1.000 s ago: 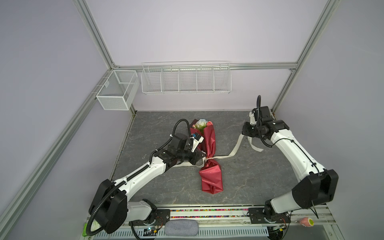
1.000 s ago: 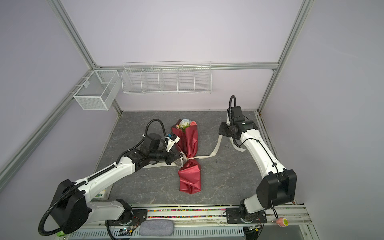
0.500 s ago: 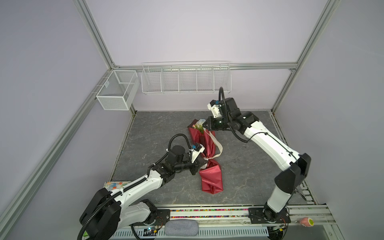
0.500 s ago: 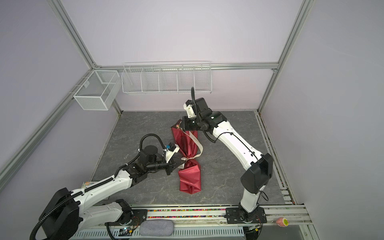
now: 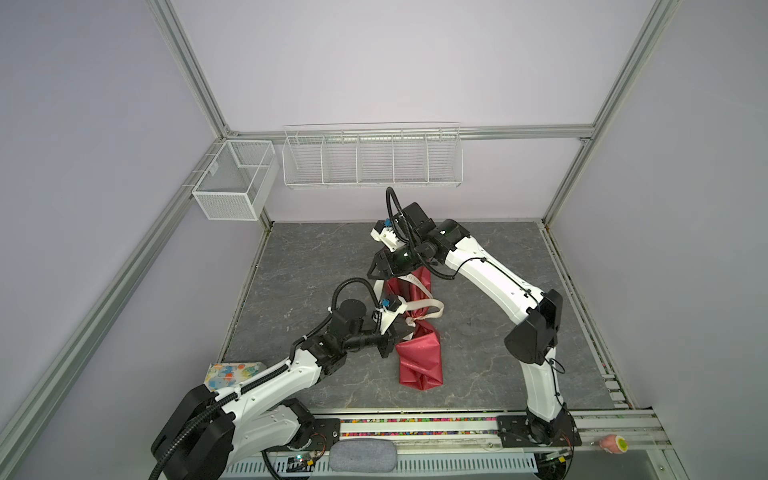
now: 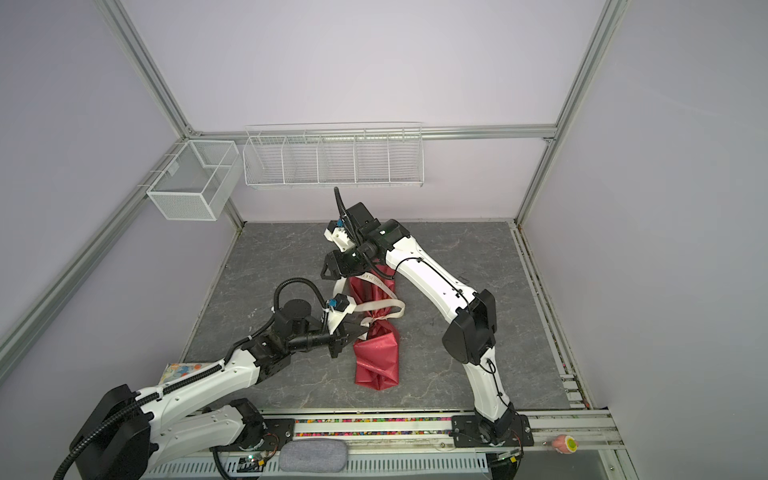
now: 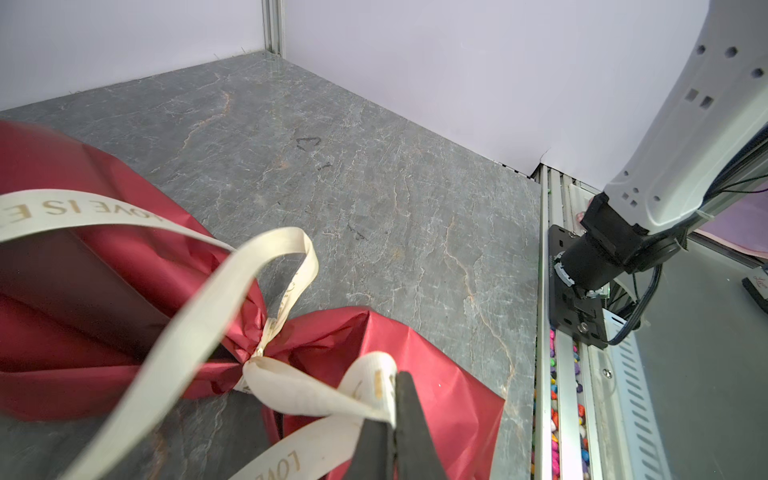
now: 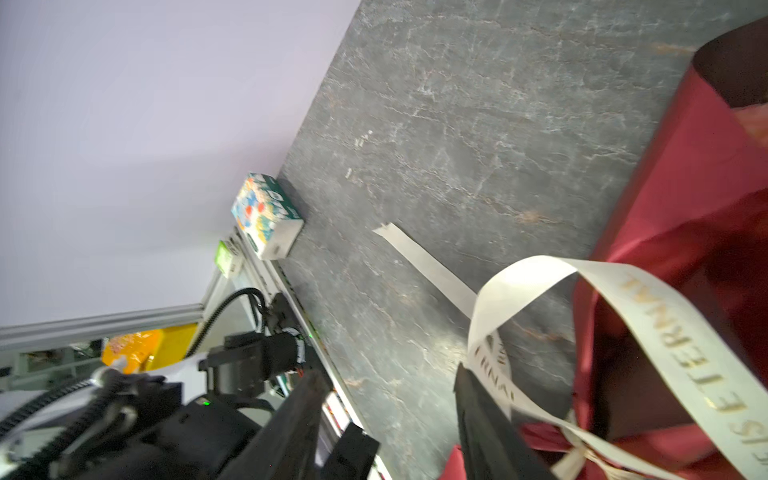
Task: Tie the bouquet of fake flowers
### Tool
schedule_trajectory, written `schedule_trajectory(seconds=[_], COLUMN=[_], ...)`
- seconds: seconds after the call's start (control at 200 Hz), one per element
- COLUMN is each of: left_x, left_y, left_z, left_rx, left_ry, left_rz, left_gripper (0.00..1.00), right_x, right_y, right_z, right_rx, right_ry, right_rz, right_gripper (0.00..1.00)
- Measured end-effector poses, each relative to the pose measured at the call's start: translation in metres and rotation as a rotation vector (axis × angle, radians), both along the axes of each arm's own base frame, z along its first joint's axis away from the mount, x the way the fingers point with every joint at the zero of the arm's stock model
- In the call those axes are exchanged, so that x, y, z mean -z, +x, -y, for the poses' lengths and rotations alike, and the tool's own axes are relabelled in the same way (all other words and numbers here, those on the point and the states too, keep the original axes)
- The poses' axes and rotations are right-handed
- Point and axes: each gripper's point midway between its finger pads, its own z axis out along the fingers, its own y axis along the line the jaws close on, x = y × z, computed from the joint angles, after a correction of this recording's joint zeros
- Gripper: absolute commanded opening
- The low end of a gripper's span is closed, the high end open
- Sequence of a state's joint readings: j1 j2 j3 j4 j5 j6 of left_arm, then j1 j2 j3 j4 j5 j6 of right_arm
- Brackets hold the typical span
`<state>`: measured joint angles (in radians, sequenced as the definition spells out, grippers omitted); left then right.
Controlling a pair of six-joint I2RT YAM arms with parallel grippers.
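The bouquet of fake flowers [image 5: 417, 353] [image 6: 376, 357] lies wrapped in shiny red paper mid-table, pinched at its waist by a cream lettered ribbon [image 5: 432, 309] [image 7: 291, 390]. My left gripper [image 5: 409, 329] [image 7: 395, 380] sits beside the waist, shut on a ribbon loop. Over the bouquet's far end hovers my right gripper [image 5: 374, 272] [image 8: 386, 378], open and holding nothing. A ribbon loop [image 8: 623, 291] brushes the outer side of one of its fingers [image 8: 478, 399]. The right gripper hides the flower heads in both top views.
White wire baskets [image 5: 372, 160] and a mesh box [image 5: 235, 183] hang on the back and left walls. A colourful carton [image 5: 232, 372] [image 8: 266, 216] stands at the table's front left corner. A loose ribbon tail [image 8: 424, 262] lies flat on the grey table [image 5: 490, 353].
My right arm swung from the right side across to above the bouquet's far end, carrying ribbon, then opened its jaws and let it go. The left gripper drew back toward the front, still shut.
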<state>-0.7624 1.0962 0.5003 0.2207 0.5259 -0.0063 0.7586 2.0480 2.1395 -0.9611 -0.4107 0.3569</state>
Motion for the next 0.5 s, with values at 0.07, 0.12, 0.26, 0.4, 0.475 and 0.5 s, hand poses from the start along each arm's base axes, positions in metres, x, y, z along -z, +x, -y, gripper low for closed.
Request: schedule_trajectory(seconds=[0.07, 0.12, 0.26, 0.4, 0.475, 0.5], left_x=[0.000, 0.000, 0.001, 0.004, 0.006, 0.007], left_y=[0.000, 0.000, 0.001, 0.003, 0.003, 0.003], left_z=[0.000, 0.000, 0.000, 0.000, 0.000, 0.000], left_rx=[-0.002, -0.002, -0.007, -0.016, -0.017, -0.018], left_ry=[0.000, 0.001, 0.002, 0.009, 0.017, 0.020], left_rz=[0.001, 0.001, -0.003, -0.015, -0.026, -0.030], left_gripper=[0.00, 0.00, 0.00, 0.00, 0.00, 0.00], right_x=[0.007, 0.010, 0.000, -0.014, -0.011, -0.007], right_y=[0.001, 0.001, -0.006, -0.043, -0.061, -0.066], right_z=[0.022, 0.041, 0.109, 0.148, 0.151, 0.150], right_rx=[0.056, 0.102, 0.296, 0.404, 0.418, 0.418], right_ry=[-0.020, -0.026, 0.013, 0.108, 0.156, 0.169], right_rz=[-0.016, -0.024, 0.003, 0.037, 0.013, -0.001], right_gripper=[0.61, 0.62, 0.62, 0.61, 0.61, 0.61])
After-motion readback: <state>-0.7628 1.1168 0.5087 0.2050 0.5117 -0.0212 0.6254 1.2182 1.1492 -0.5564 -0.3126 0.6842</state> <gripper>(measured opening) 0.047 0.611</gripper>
